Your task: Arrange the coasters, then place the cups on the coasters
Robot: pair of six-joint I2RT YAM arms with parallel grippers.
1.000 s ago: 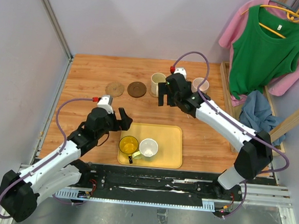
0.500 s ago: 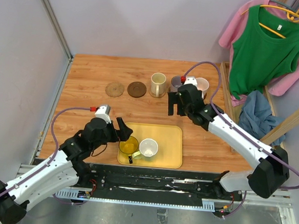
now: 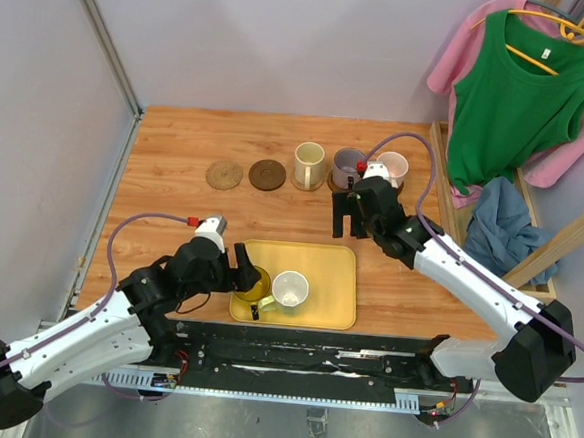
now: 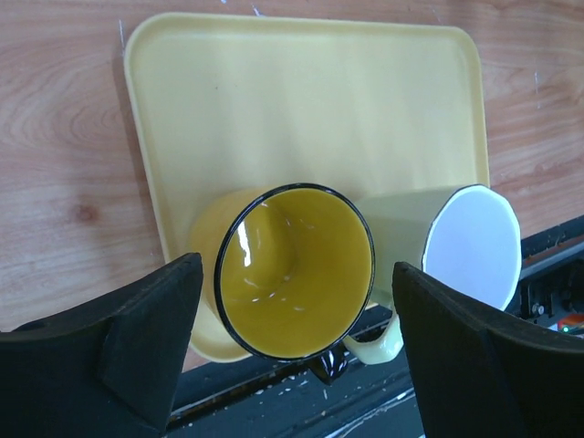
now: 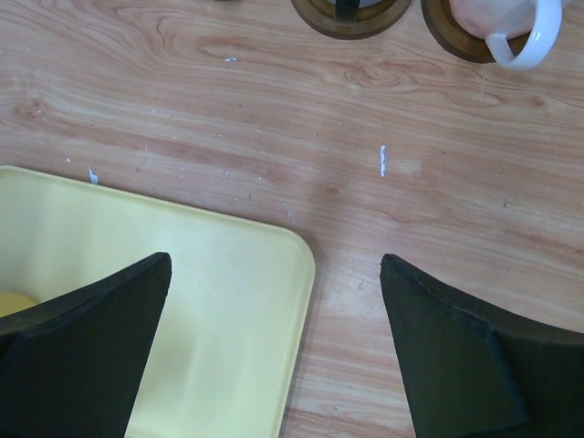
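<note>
Along the far side of a wooden table, a row runs left to right: a bare light tan round coaster, a bare dark brown round coaster, then a pale cream-green mug, a grey-purple mug and a pale pink mug, each seated on its own coaster. Nearer, the left gripper hangs over the left end of a yellow rectangular plastic tray, jaws released and spread wide either side of a yellow mug, not touching it. A cream-white mug stands just beside it on the right. Further right, the right gripper hovers empty just beyond the tray's far right corner, jaws spread too. The step in hand looks to be taking the yellow mug: close squarely on its body, clear of the dark handle on the near side, without nudging the white neighbour, then lift straight up before heading for a bare coaster.
</note>
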